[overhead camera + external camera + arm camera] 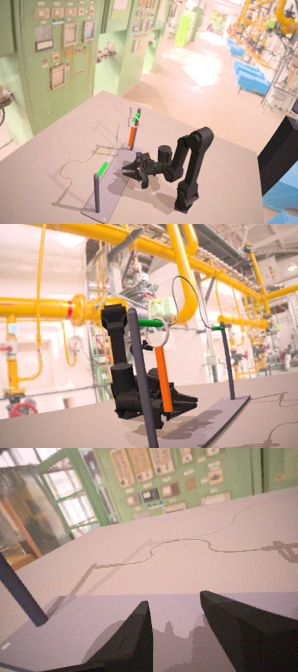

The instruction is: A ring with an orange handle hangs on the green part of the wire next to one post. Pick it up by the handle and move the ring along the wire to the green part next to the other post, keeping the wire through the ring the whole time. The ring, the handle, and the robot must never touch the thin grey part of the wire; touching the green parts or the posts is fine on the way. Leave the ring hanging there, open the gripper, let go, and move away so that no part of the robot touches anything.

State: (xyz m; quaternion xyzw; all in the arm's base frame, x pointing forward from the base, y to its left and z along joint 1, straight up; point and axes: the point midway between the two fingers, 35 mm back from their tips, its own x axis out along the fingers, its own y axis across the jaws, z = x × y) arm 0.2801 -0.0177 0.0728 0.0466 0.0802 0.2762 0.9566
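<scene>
Orange handle hangs near-upright below ring, beside one post. Top view: twelve o'clock from gripper; fingers aim nine, parted, nothing between. Approach likely needs a swing toward twelve.

Taking the worktop as the landmark, a row of green cabinets stands behind it in the top view, their fronts carrying framed panels, small square fittings and red buttons. Beyond the worktop's far edge, a pale tan floor runs down an aisle, with a bright glare patch on it. To the right of the worktop in that view are blue covered shapes and yellow pipework. In the exterior view, thick yellow pipes cross above the worktop before a pale wall, and a red handwheel sits low beside its left edge. Tall, bright windows show beyond the worktop's left side in the wrist view.
</scene>
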